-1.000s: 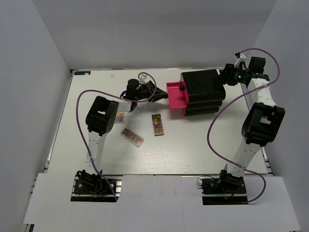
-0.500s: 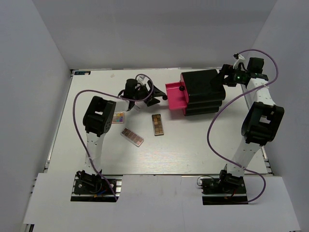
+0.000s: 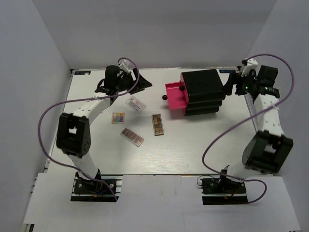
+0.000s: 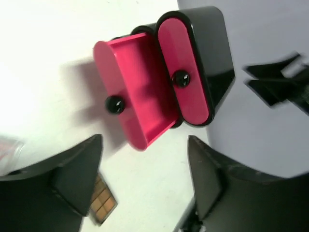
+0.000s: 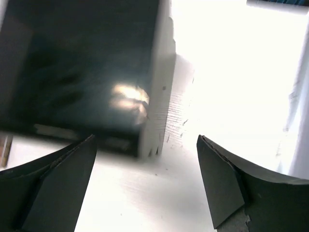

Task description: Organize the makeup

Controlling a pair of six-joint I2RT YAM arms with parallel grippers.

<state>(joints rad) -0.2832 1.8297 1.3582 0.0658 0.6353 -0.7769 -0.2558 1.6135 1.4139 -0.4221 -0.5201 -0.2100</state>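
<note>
Four flat pieces of makeup lie on the white table: a white card-like compact [image 3: 135,103], a small many-coloured palette [image 3: 118,117], a brown eyeshadow palette [image 3: 158,124] and a pink-brown palette [image 3: 132,137]. My left gripper [image 3: 141,83] hovers open at the back left, above the compact and pointing at the open pink drawer [image 3: 175,95]. In the left wrist view my left gripper [image 4: 145,145] holds nothing; the drawer [image 4: 140,104] looks empty, and a corner of a brown palette [image 4: 102,206] shows. My right gripper [image 3: 231,85] is open beside the black box's right end, holding nothing [image 5: 146,140].
The black box [image 3: 204,91] stands at the back right, a lower pink drawer pulled out to the left, with a black knob [image 3: 164,97]. The top drawer is shut. In the right wrist view the box [image 5: 77,63] fills the left. Grey walls enclose the table.
The left arm swung away from the drawer toward the back left and its jaws opened. The right gripper drew back to the right of the box and opened.
</note>
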